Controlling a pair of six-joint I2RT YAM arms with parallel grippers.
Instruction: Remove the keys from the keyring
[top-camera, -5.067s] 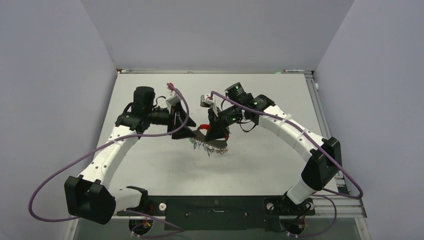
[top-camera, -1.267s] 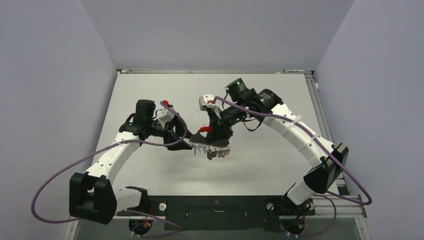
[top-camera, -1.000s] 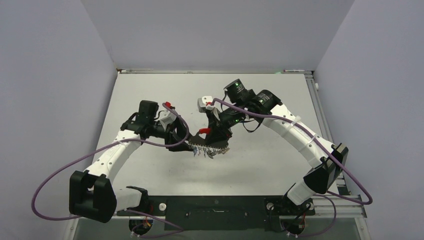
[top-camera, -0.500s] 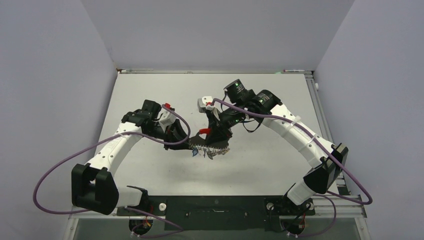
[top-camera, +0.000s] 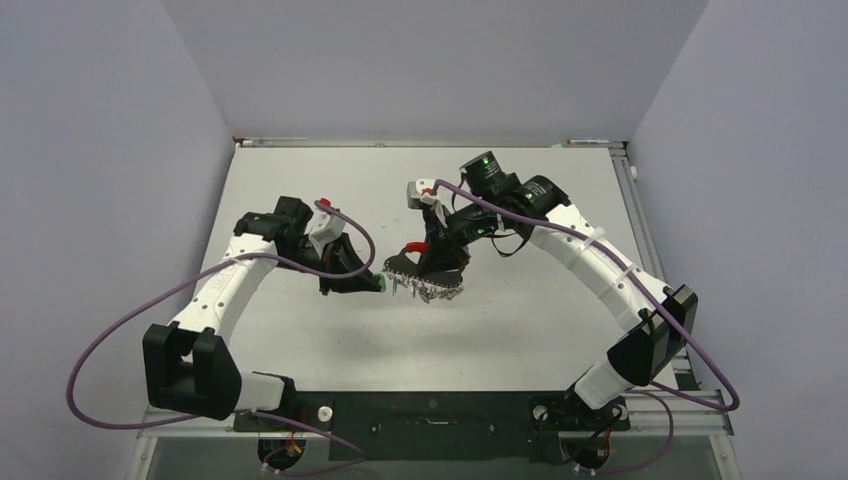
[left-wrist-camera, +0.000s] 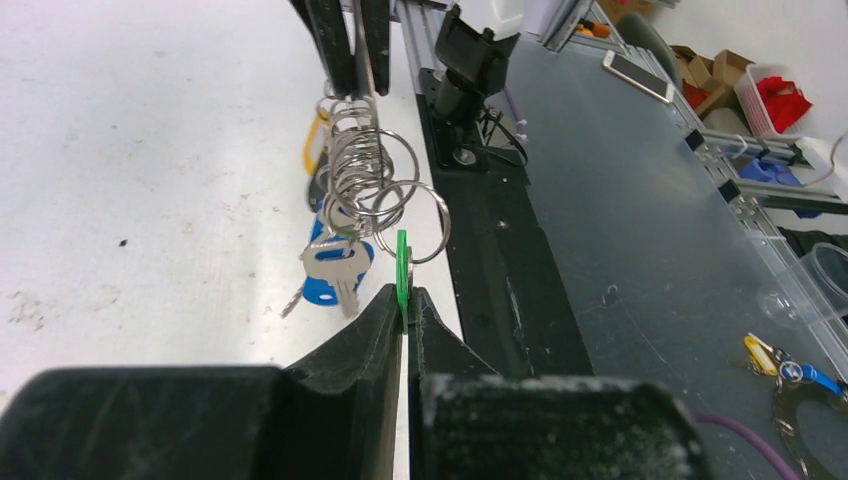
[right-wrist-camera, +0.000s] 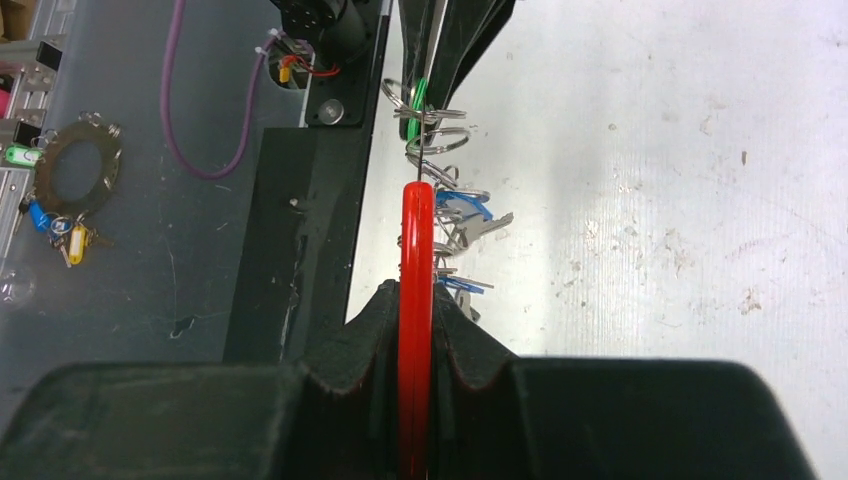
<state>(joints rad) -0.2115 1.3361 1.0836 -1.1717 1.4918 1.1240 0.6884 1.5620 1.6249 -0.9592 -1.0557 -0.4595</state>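
Top view: the keyring (top-camera: 404, 265) hangs above the worktop (top-camera: 330, 340), keys (top-camera: 431, 291) dangling loose. Left wrist: left end effector (left-wrist-camera: 404, 299) clamped on the thin green key tag (left-wrist-camera: 402, 262), which looks light and probably slippery, so grip the flat faces. Right wrist: right end effector (right-wrist-camera: 417, 300) pinching the stiff red arc (right-wrist-camera: 417, 235).

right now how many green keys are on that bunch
1. The green key is pinched in the left hand, at the left end of the keys hanging from the keyring that the right hand grips. More may hide among the rings.
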